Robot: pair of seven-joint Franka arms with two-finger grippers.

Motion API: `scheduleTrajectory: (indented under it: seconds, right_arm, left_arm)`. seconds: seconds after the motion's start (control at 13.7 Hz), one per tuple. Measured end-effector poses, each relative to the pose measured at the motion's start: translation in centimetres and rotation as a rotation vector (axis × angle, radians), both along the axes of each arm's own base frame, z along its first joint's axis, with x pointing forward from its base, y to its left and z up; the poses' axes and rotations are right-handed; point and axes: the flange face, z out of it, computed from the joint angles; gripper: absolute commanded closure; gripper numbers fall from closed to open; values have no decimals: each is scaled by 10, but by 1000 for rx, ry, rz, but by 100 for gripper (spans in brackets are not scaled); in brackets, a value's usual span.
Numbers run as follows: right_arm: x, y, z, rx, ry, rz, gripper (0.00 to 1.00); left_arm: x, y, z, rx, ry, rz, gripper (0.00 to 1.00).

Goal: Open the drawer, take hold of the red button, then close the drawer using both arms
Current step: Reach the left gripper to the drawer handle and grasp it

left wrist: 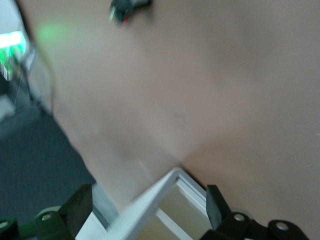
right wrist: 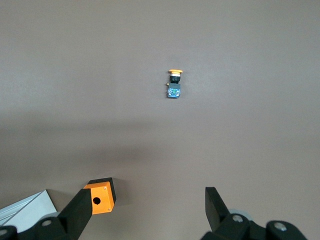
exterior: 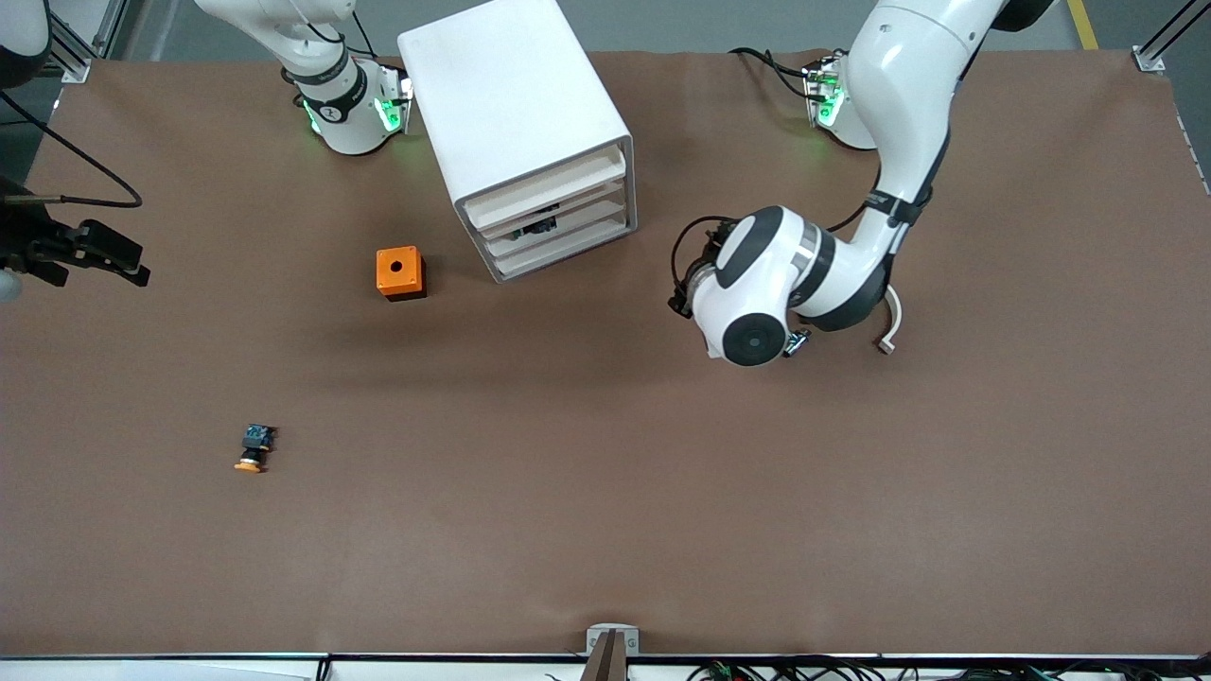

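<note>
I cannot make out the red-capped button anywhere on the counter. The only hint is a small dark thing at the front of the middle drawer, and I cannot tell whether that is it. I judge that the button is inside, so the step in hand is opening that drawer.

All three drawers of the white cabinet look pushed in. Their fronts face the front camera at a slant, turned toward the left arm's end.

The left gripper hangs just beside the cabinet's front corner on that side, its fingers spread wide and holding nothing. The left wrist view shows the corner between them. I'd swing it square to the slanted front, hook the middle drawer's lip, and pull straight along the drawer's own line so the light cabinet doesn't skid or twist.

The right gripper waits over the right arm's end of the counter, fingers spread and empty. I could bring it in to steady the cabinet.

I'd keep it off two decoys. The orange box sits beside the cabinet, and the orange-yellow-capped twin lies nearer the front camera.
</note>
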Motion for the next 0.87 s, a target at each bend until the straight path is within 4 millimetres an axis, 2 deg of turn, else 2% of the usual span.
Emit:
scheduleTrajectory:
  seconds: [0.15, 0.36, 0.66, 0.87]
  right_arm:
    - [0, 0, 0, 0, 0, 0, 0]
    - [0, 0, 0, 0, 0, 0, 0]
    - [0, -1, 0, 0, 0, -1, 0]
    - [0, -2, 0, 0, 1, -3, 0]
  left_arm:
    - [-14, -22, -15, 36, 84, 98, 1]
    - [-23, -39, -33, 3, 234, 237, 9]
    - [-19, -45, -60, 16, 448, 461, 17]
    - [-25, -50, -81, 89, 551, 551, 25]
